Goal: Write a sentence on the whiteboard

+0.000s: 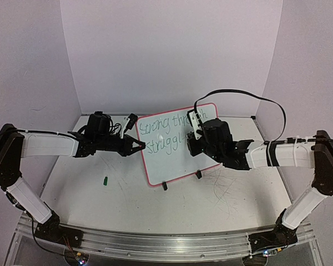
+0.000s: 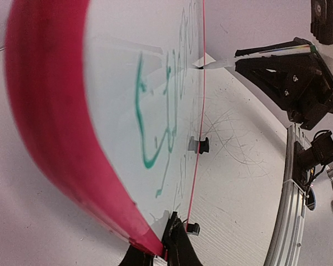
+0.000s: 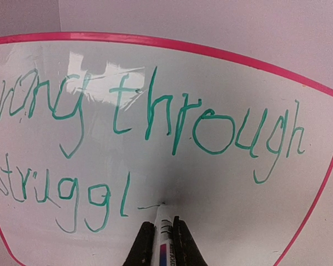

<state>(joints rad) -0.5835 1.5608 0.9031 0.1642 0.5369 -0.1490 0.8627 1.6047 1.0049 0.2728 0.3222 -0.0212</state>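
The whiteboard [image 1: 167, 165] stands tilted at mid-table, white with a pink-red rim, on two black clip feet [image 1: 164, 187]. My left gripper [image 1: 140, 146] is shut on its left edge; the left wrist view shows the dark jaws [image 2: 167, 244] pinching the rim of the whiteboard [image 2: 55, 111]. My right gripper [image 1: 193, 139] is shut on a white marker [image 3: 165, 239], its tip touching the whiteboard [image 3: 222, 188]. The sentence [image 3: 155, 119] in green reads "Strong through" over "Struggl", with a short stroke starting at the tip. The marker [image 2: 217, 64] also shows from the side.
A small green cap [image 1: 106, 180] lies on the tabletop left of the board. Grey scribble marks [image 1: 225, 197] cover the table at the right. Pale walls close in the back and both sides. A black cable [image 1: 250, 97] arcs over the right arm.
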